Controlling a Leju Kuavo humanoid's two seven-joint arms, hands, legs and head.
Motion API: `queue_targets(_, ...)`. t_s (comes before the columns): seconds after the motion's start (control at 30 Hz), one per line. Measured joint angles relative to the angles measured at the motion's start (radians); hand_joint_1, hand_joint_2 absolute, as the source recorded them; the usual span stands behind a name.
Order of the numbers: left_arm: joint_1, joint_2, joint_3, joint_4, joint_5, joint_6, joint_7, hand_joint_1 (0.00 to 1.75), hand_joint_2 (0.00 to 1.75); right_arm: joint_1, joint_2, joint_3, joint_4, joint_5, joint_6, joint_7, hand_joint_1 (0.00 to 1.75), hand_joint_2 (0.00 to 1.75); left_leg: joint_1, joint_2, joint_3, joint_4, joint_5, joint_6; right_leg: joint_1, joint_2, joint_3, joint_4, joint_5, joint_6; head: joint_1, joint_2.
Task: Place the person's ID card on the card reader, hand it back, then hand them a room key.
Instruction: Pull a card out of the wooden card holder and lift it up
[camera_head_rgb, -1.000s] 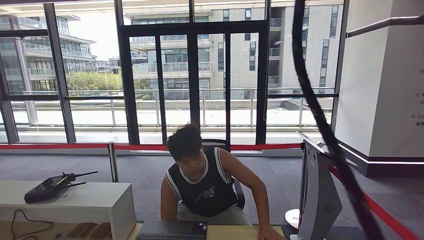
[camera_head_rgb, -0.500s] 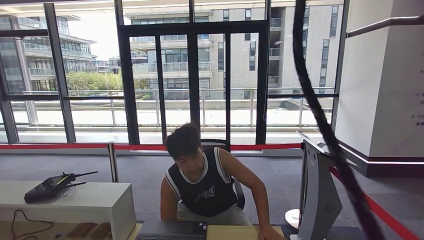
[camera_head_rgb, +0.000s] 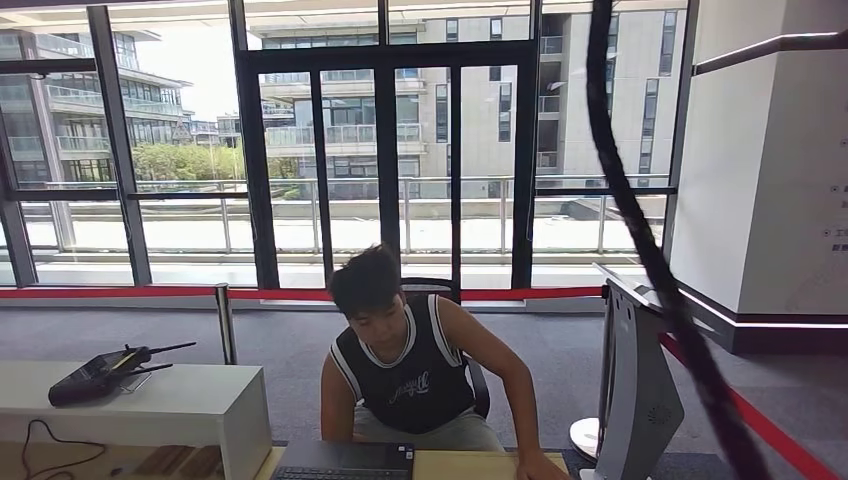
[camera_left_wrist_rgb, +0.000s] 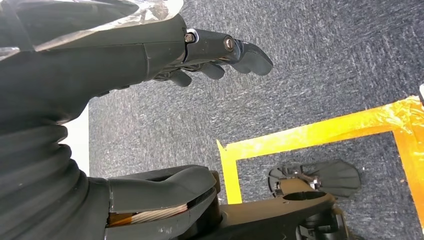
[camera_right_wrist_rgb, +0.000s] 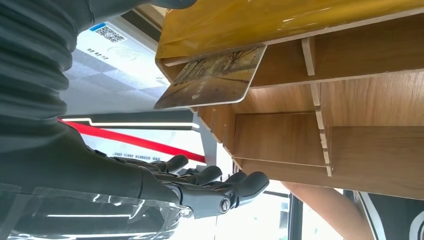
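Note:
In the right wrist view, a card with a brownish picture (camera_right_wrist_rgb: 212, 80) sticks out of a slot of a wooden rack (camera_right_wrist_rgb: 350, 100). My right hand (camera_right_wrist_rgb: 200, 187) is a short way from the card, fingers stretched and apart, holding nothing. In the left wrist view my left hand (camera_left_wrist_rgb: 210, 57) hangs over grey carpet with its fingers apart and nothing in them. A person in a dark sleeveless jersey (camera_head_rgb: 405, 365) sits behind the desk facing me, with one hand (camera_head_rgb: 540, 467) down on the desk top. I cannot pick out a card reader.
A dark laptop (camera_head_rgb: 345, 460) lies on the desk in front of the person. A white kiosk (camera_head_rgb: 640, 390) stands at the right, with red barrier tape (camera_head_rgb: 770, 430) behind it. A radio (camera_head_rgb: 100, 372) lies on a white cabinet at the left. A black cable (camera_head_rgb: 640, 230) crosses the head view.

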Motion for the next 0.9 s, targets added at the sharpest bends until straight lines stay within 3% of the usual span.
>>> queue_targets(0.1,0.0,-0.001,0.0,0.0,0.0,-0.001,0.0,0.0,1.75,-0.001,0.002,0.0,0.002,0.0,0.001,0.0,1.69,1.75,0.0,0.0,0.0,0.0,0.0,0.0,0.0,0.0,0.0,0.0,0.0,0.0,0.0,0.0)
queue_targets(0.13,0.0,-0.001,0.0,0.0,0.0,-0.001,0.0,0.0,1.75,-0.001,0.003,0.0,0.003,0.0,0.004,0.0,1.75,1.75,0.0,0.0,0.0,0.0,0.0,0.0,0.0,0.0,0.0,0.0,0.0,0.0,0.0,0.0)
queue_targets(0.47,0.0,-0.001,0.0,0.0,0.002,-0.001,0.0,0.0,1.75,-0.005,0.013,0.0,0.011,-0.017,0.051,-0.003,1.75,1.75,0.0,0.0,0.0,0.0,0.0,0.0,0.0,0.0,0.0,0.0,0.0,0.0,0.0,0.0)
queue_targets(0.9,0.0,-0.001,0.0,0.0,0.006,0.0,-0.002,0.0,1.75,-0.007,0.015,-0.002,0.01,-0.022,0.032,-0.009,1.75,1.75,0.0,0.0,0.0,0.0,0.0,0.0,0.0,0.0,0.0,0.0,0.0,0.0,0.0,0.0)
